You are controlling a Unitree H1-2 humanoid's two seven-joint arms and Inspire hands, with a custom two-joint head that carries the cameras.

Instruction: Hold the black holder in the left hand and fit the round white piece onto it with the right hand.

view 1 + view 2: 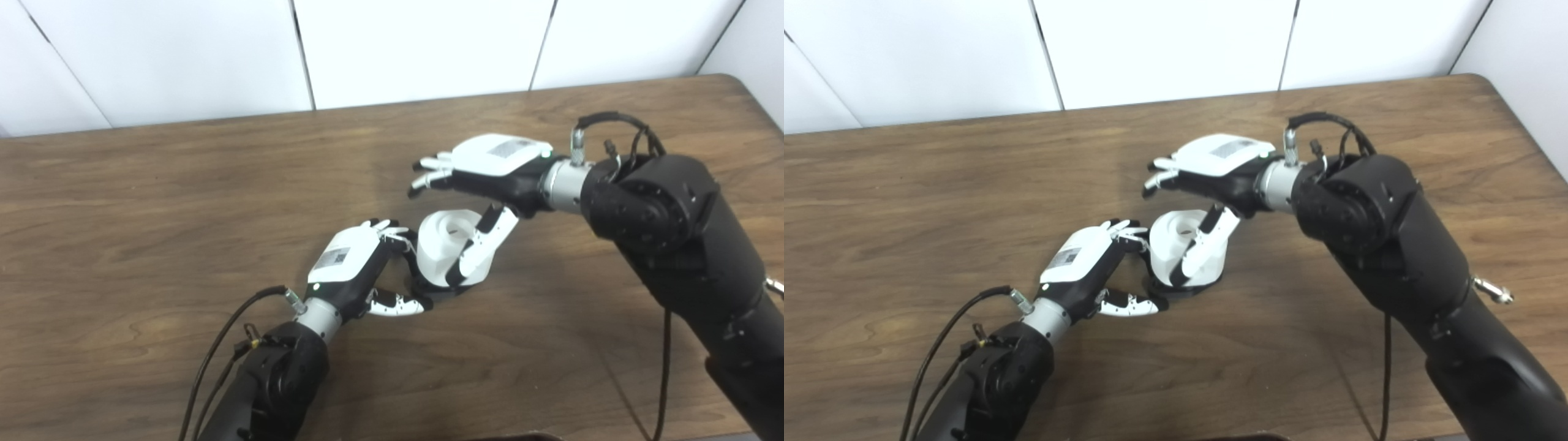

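On the brown wood-grain table (153, 202) we see the round white plastic piece (442, 242), a thick ring with a hollow in its top, standing near the middle of the tabletop on the low black holder (436, 285), of which only a dark rim shows beneath the white body. The left hand (352, 263), white-backed with black-and-white fingers, comes in from the lower left and sits against the left side of the white piece; its fingers (401, 239) curl onto the ring's near wall while its thumb (398, 303) reaches along the table toward the black base, so the hand is wrapped loosely about the pair (whether it truly clamps the holder or merely touches it we cannot tell, since the contact is hidden behind the fingers). The right hand (490, 168) comes in from the right, above and behind the white piece, with its palm facing down; its fingers (432, 174) are stretched out and spread, pointing left over the table and touching nothing, while its thumb (481, 248) hangs down and lies against the right front of the ring. So the right hand is spread apart, not closed on the piece. Black cables (211, 361) trail from the left wrist across the table, and white wall panels (416, 43) stand behind the far edge.
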